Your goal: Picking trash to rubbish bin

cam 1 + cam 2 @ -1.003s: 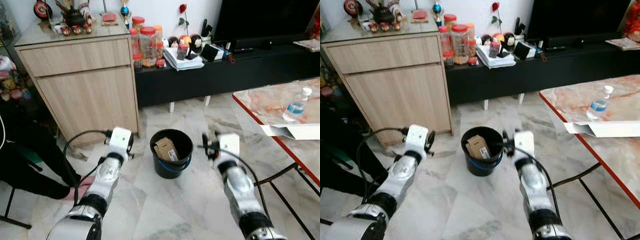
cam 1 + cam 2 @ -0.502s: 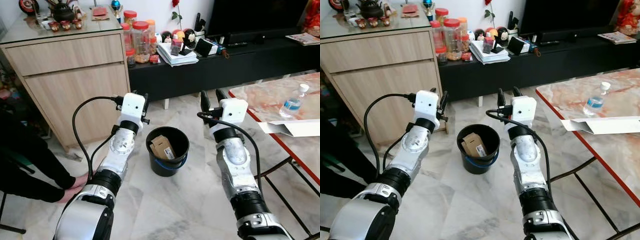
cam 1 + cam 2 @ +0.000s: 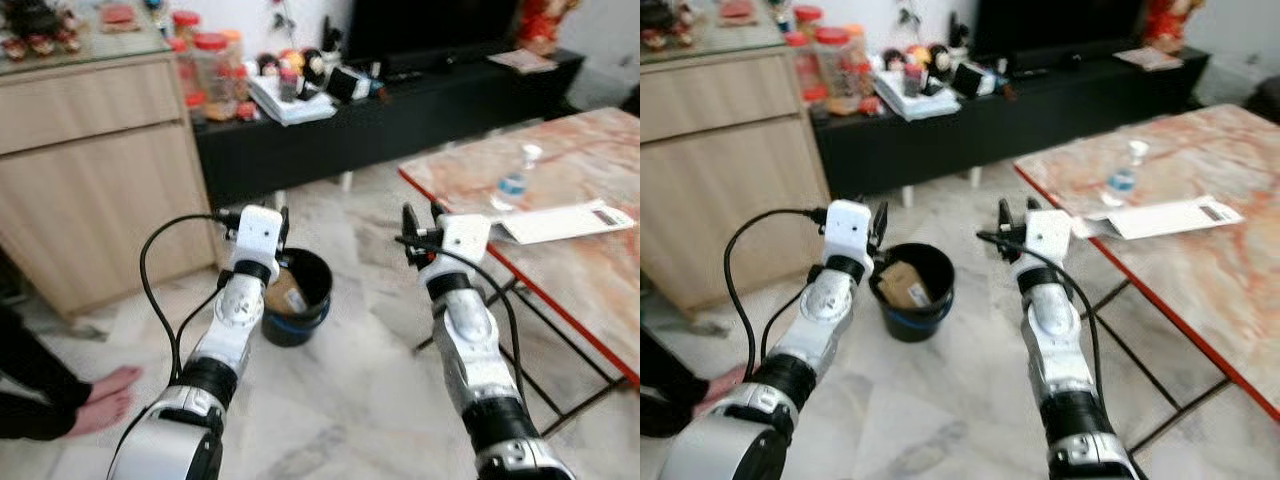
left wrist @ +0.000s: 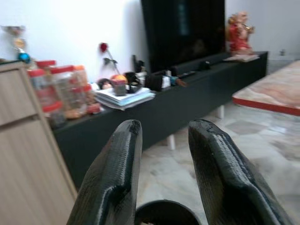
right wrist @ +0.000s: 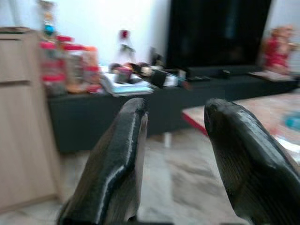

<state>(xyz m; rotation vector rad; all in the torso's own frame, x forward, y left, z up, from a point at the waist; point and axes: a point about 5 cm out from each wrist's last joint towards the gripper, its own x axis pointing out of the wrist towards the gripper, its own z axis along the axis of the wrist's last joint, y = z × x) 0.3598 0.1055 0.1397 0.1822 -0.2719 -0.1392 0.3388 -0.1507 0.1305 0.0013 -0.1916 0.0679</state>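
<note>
**Robot Turns From Bin Toward Littered Table**

The black rubbish bin (image 3: 910,292) stands on the marble floor (image 3: 970,390) with a cardboard box (image 3: 902,285) already inside; the left gripper (image 3: 277,222) is raised high above the bin, fingers parted and empty; the right gripper (image 3: 422,223) is raised between the bin and the red-edged marble table (image 3: 590,270), fingers likewise spread and holding nothing; on that table, well apart from the bin, lie a plastic water bottle (image 3: 513,181) and a flat white carton (image 3: 560,221); the bottle is probably light, smooth and easily crushed, best taken round its middle; the carton looks thin and floppy, best pinched at an edge; the head views show both items and the bin's contents; the left wrist view adds the bin's rim below the fingers (image 4: 112,173) and a television cabinet beyond.
</note>
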